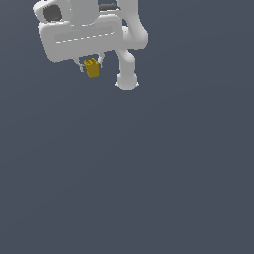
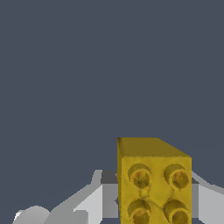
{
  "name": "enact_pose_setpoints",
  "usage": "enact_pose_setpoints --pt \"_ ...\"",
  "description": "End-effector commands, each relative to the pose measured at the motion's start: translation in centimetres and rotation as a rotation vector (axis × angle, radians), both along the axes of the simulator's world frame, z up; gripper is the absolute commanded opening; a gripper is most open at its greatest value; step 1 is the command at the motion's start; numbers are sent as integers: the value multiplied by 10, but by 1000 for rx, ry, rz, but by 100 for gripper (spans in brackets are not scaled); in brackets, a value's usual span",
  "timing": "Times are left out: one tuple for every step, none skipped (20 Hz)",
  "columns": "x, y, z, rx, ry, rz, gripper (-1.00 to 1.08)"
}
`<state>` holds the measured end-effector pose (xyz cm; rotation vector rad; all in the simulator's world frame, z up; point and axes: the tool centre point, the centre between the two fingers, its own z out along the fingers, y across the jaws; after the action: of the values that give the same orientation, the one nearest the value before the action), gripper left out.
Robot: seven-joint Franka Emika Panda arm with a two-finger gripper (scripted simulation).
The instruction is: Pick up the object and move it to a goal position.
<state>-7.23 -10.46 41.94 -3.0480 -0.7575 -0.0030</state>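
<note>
Exterior view shows one white arm with its end effector [image 1: 92, 63] closed on the object [image 1: 93, 69], a small mustard-yellow block that hangs just below the broad white hand. Thin fingers [image 1: 81, 64] flank the block on either side and appear to touch it, so the opening is only as wide as the block itself. No goal marker is visible anywhere around the block; the surroundings are a flat slate-grey field, and no bench edge can be made out.

Wrist view shows the same block [image 2: 153, 183] close up, studded face toward the camera, with four studs visible in two rows. A grey finger [image 2: 98, 199] lies beside it, and pale rounded arm parts sit farther off on that same side.

The step in hand looks like the carry toward the goal. To do it well, the arm should likely hold the squeeze steady and travel smoothly, since the block sticks out well past the fingertips and a jerk could twist it in the grip. Keeping the wrist orientation fixed would help the block arrive at the same attitude it has now.

Counted: one arm, one end effector, one block, four studs in sight.
</note>
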Motion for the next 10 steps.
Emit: enact_pose_setpoints --pt "-4 -7 19 0 1 0 -100" --pt "-5 -9 25 0 1 0 -100" --pt "-6 -11 30 0 1 0 -100" --pt "-6 -13 35 -1 2 0 -100" --pt "-7 -15 40 -1 2 0 -100" --pt "-7 -16 44 -1 2 0 -100" --pt "-8 -18 47 -1 2 0 -100" --pt "-8 -19 50 -1 2 0 -100" --pt "-8 -20 52 -1 2 0 -100" --pt "-8 -20 54 -1 2 0 -100"
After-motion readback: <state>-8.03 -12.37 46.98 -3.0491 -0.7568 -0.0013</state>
